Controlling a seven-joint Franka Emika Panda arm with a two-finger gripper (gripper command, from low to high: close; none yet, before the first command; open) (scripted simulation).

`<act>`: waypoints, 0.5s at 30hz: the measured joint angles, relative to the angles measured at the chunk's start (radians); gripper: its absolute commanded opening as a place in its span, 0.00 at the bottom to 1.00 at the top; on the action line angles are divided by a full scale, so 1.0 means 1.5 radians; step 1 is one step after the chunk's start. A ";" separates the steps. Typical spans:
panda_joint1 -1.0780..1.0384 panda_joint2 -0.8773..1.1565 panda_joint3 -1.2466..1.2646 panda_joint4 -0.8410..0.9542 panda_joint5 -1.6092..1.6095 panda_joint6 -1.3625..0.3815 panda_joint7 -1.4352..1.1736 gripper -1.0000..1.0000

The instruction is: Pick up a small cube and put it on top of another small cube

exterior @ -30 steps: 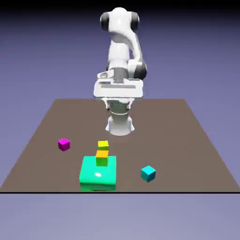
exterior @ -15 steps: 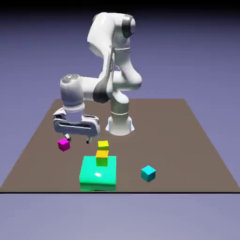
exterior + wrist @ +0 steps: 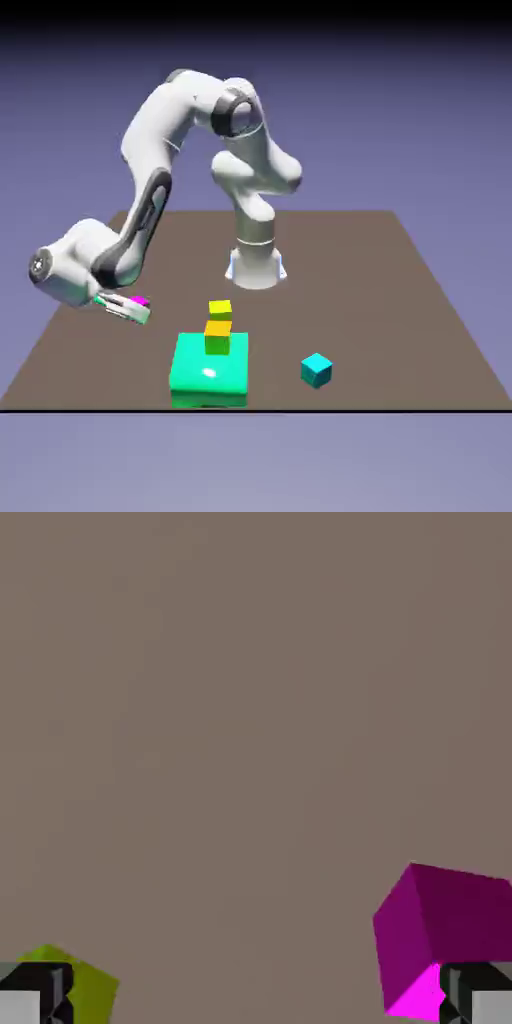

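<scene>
The small magenta cube (image 3: 141, 300) lies on the brown table at the exterior view's left, mostly hidden behind my hand. My gripper (image 3: 127, 308) hangs low right at it, tilted, with the jaws open and nothing held. In the hand view the magenta cube (image 3: 440, 937) shows at the lower right, just by the right fingertip (image 3: 480, 999), off the middle of my gripper (image 3: 256, 1004). The small cyan cube (image 3: 316, 370) sits alone near the front edge, at the exterior view's right.
A large flat green block (image 3: 209, 372) lies front and centre with an orange cube (image 3: 218, 336) on it. A yellow cube (image 3: 220, 310) sits just behind; in the hand view the yellow cube (image 3: 88, 984) peeks out by the left fingertip (image 3: 35, 999).
The arm swung from the centre toward the exterior view's left and came down low to the magenta cube. The jaws stayed open and the cubes did not move.
</scene>
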 measured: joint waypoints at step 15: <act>-0.039 0.167 -0.051 0.018 0.027 -0.091 -0.037 0.00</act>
